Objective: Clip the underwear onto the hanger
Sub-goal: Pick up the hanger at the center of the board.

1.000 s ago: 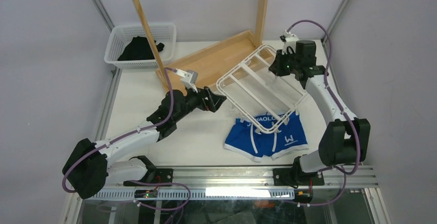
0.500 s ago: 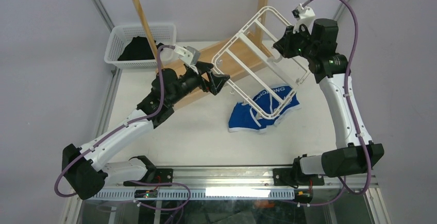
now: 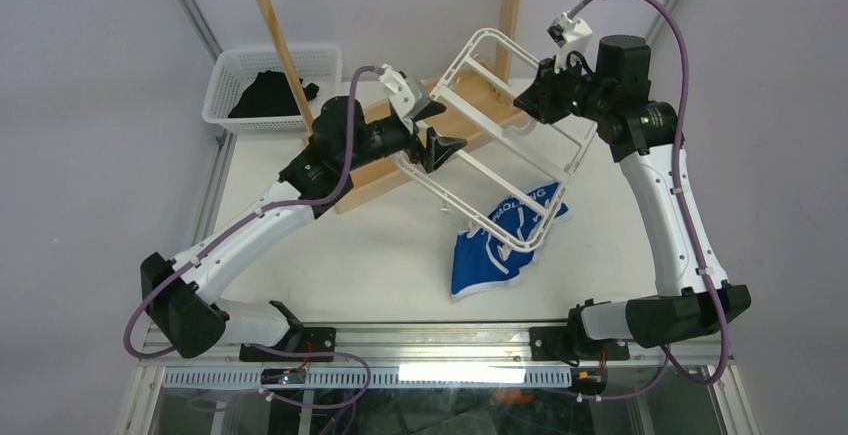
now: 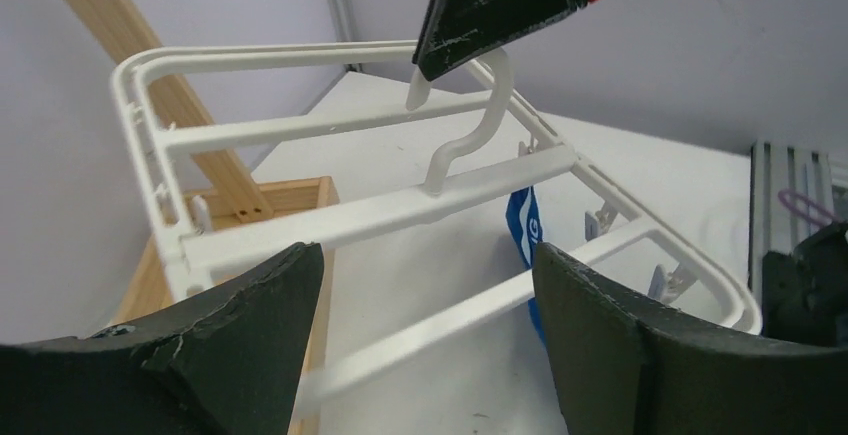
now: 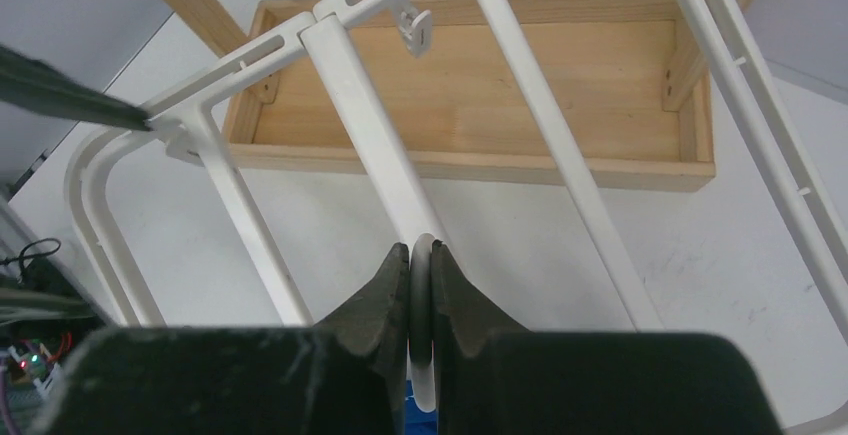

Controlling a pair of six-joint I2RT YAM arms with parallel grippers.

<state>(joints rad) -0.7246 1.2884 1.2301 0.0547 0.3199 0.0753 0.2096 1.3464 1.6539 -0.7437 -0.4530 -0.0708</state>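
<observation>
The white hanger [image 3: 500, 145] is tilted up off the table. My right gripper [image 3: 528, 101] is shut on its hook [image 5: 420, 255], seen in the left wrist view [image 4: 470, 125] under the right finger. The blue underwear [image 3: 495, 250] hangs from the hanger's low near end, bunched, its bottom at the table; a strip shows in the left wrist view [image 4: 522, 230]. My left gripper [image 3: 447, 148] is open at the hanger's left side. In its own view [image 4: 422, 265] a white hanger bar [image 4: 440, 320] runs between the spread jaws, and the fingers [image 4: 250, 345] are not pressed on it.
The tall wooden rack has its tray base [image 3: 385, 160] under and behind the hanger, also in the right wrist view [image 5: 480, 95], with posts at left [image 3: 275, 45] and right [image 3: 512, 5]. A white basket [image 3: 225, 80] holding a black garment [image 3: 268, 93] is at the back left.
The right gripper has swung the hanger left and tipped it steeper. The underwear has lifted further and now hangs bunched. The left gripper has moved right and up to the hanger's left side.
</observation>
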